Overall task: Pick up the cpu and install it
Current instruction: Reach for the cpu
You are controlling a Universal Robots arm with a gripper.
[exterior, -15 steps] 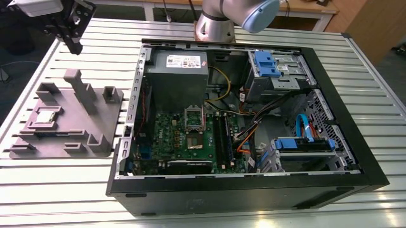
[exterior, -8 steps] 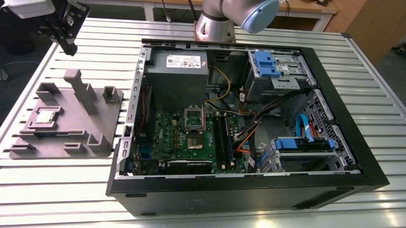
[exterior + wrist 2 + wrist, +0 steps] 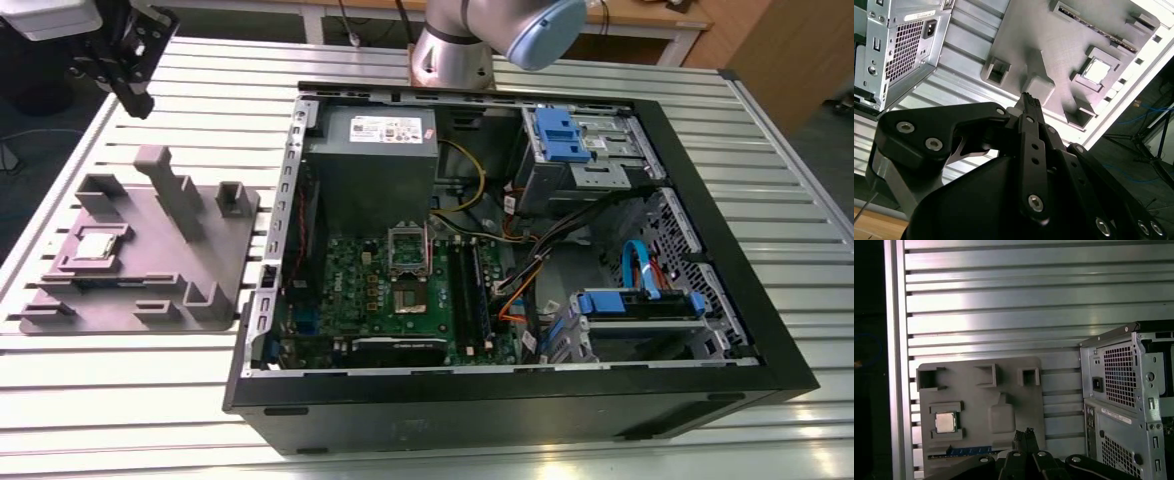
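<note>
The cpu (image 3: 96,245) is seen seated in a recess of the grey tray (image 3: 134,292) (at the exterior view's left of the open computer case (image 3: 534,410)). The gripper (image 3: 1024,433) is held aloft near the tray's far side, fingers pressed together, nothing grasped.

cpu (image 3: 100,243) in tray (image 3: 127,300), computer case (image 3: 534,400) at the exterior view's right

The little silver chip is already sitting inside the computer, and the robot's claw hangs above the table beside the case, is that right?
Not quite. The cpu lies in a recess of the grey tray on the table beside the case, not inside it, as the first wrist view shows. The gripper does hang above the table.
</note>
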